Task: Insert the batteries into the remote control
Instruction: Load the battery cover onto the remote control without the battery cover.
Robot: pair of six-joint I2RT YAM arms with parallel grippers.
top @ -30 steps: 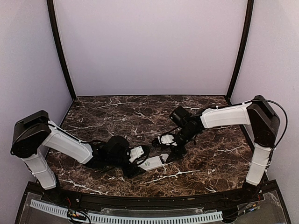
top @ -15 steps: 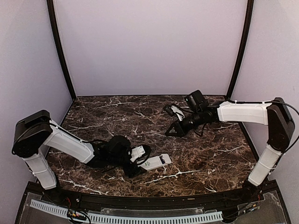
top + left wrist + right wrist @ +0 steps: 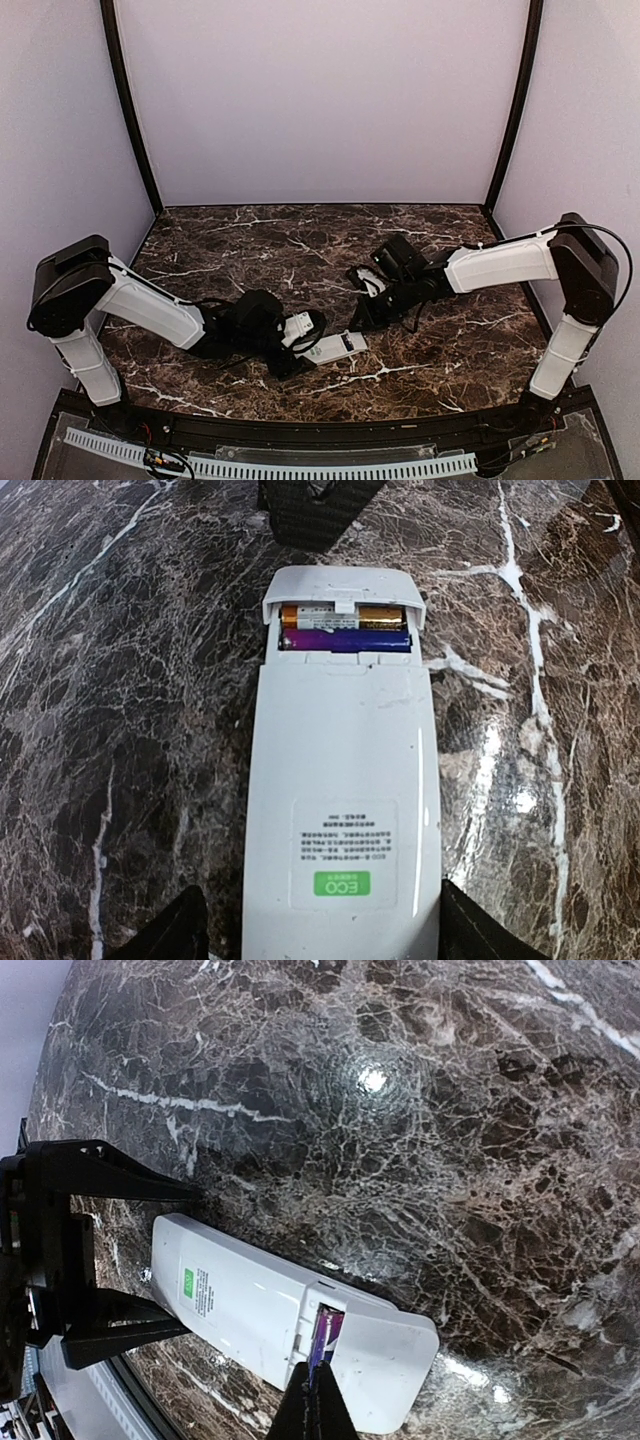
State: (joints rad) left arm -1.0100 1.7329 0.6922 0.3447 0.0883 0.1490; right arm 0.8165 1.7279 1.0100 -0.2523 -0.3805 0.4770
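Observation:
The white remote control (image 3: 338, 347) lies back up on the marble table, green ECO label toward my left gripper (image 3: 325, 935). That gripper is open and straddles the remote's near end; its right finger (image 3: 480, 935) touches the edge and the left finger (image 3: 175, 930) stands a little off it. The battery cover (image 3: 340, 585) is slid partway out. A gold battery (image 3: 345, 613) and a purple battery (image 3: 345, 640) show in the gap. My right gripper (image 3: 318, 1398) is shut with nothing in it. Its tip hovers above the remote's cover (image 3: 395, 1355) end.
The dark marble table (image 3: 450, 350) has pale walls on three sides and black corner posts (image 3: 130, 110). A white slotted rail (image 3: 270, 465) runs along the near edge. The left gripper's black fingers (image 3: 110, 1175) flank the remote in the right wrist view.
My right arm swung away toward the back right, closed its jaws, then came back down to the remote's open end. The left arm and remote barely shifted.

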